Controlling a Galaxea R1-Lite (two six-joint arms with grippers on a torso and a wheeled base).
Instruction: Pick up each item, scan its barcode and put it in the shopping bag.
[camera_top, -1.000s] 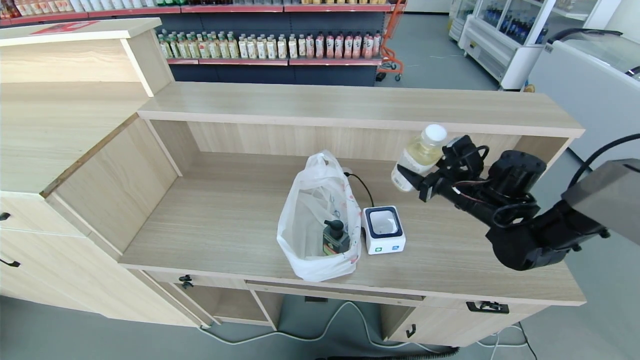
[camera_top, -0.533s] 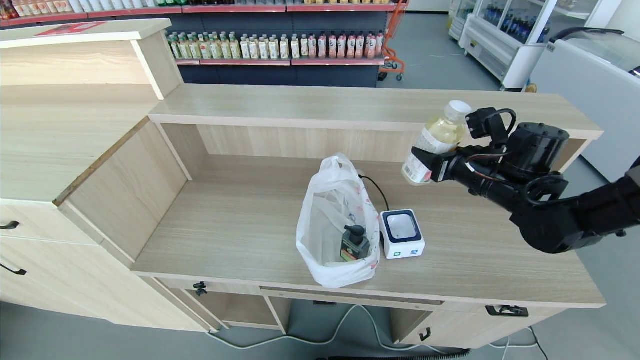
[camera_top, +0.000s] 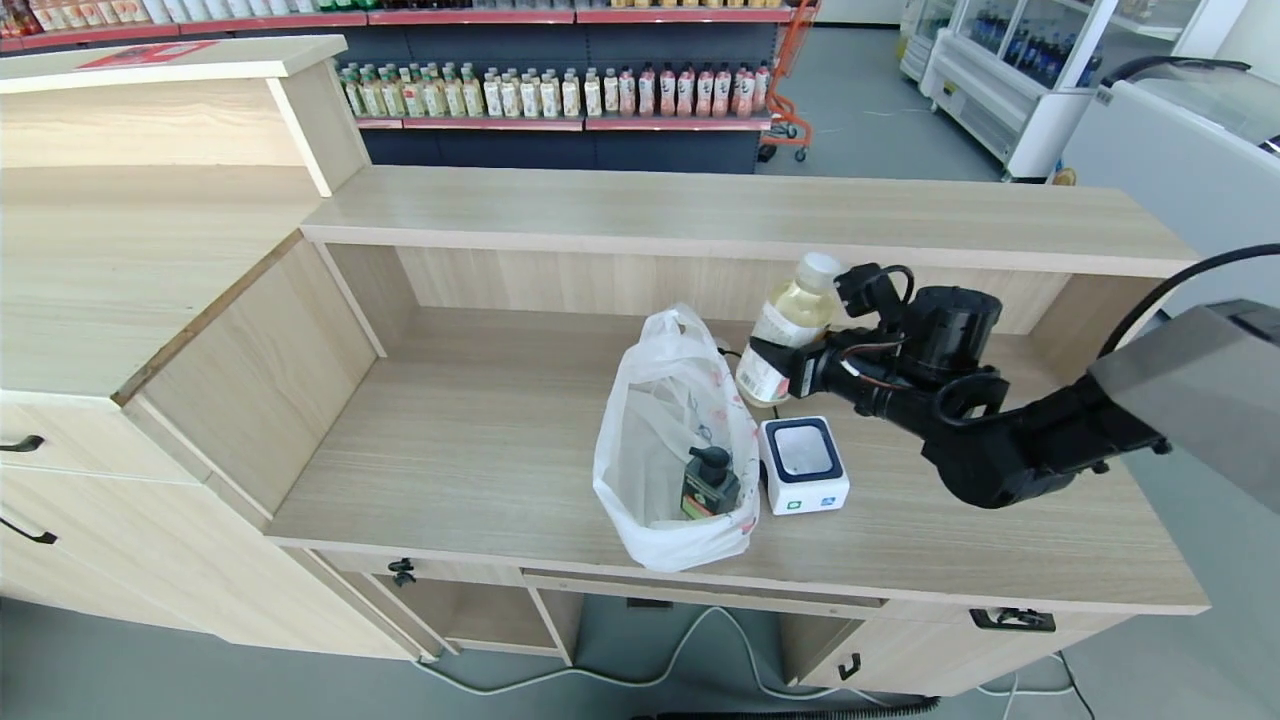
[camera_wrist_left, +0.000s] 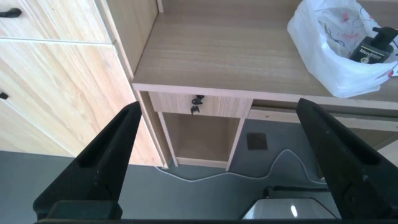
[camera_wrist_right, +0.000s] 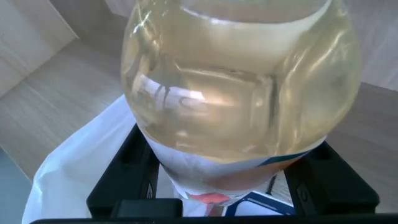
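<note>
Shopping bag, thin white plastic (camera_top: 660, 440): stands on light wooden table (camera_top: 480, 440), mouth open upward, ready to take drops.

Clear plastic bottle of pale yellow drink (camera_top: 792, 308): in the air, tilted, label end low, just behind and above white box scanner with dark-rimmed window (camera_top: 804, 464). Probably on its way to the bag.

Right gripper (camera_top: 775, 362): clamped round the bottle's lower body.

Left gripper (camera_wrist_left: 219, 107): spread wide, empty, above table height.

Scanner sits just beside bag, which keeps the transfer short.

Dark pump bottle (camera_top: 709, 484): inside bag.
</note>
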